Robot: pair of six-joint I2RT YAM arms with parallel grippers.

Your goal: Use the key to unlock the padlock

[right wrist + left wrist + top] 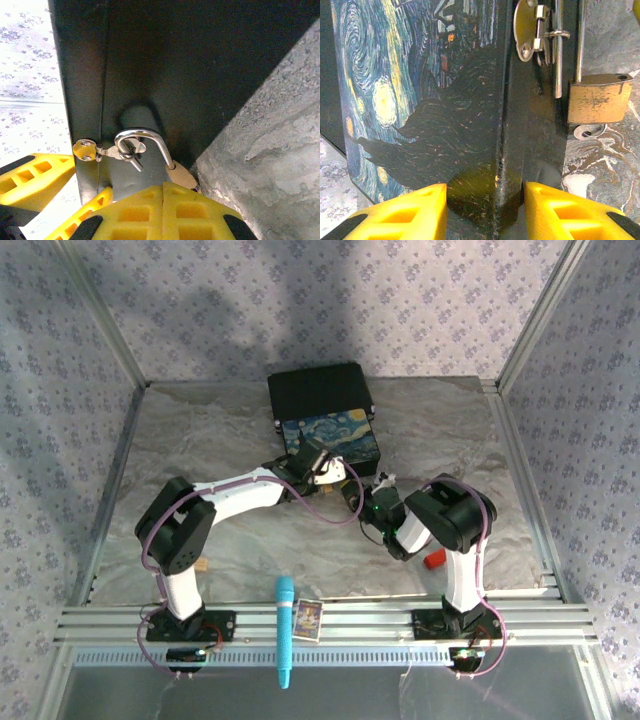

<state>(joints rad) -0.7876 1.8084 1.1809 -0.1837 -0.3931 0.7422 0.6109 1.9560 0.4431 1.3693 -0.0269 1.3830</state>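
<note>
Left gripper (484,194) spread wide, right gripper (162,194) pressed closed, both reaching toward centre

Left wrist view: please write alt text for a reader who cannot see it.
A brass padlock is hooked through the silver hasp on the black edge of a painted box, above a marbled table. A small silvery key shows just below it, and two yellow fingers sit apart at the bottom.

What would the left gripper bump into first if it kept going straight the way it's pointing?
Most likely the painted box: its dark edge lies straight ahead between the fingers of the open left gripper. The padlock hangs right of that line. How near the box is, I cannot tell.
</note>
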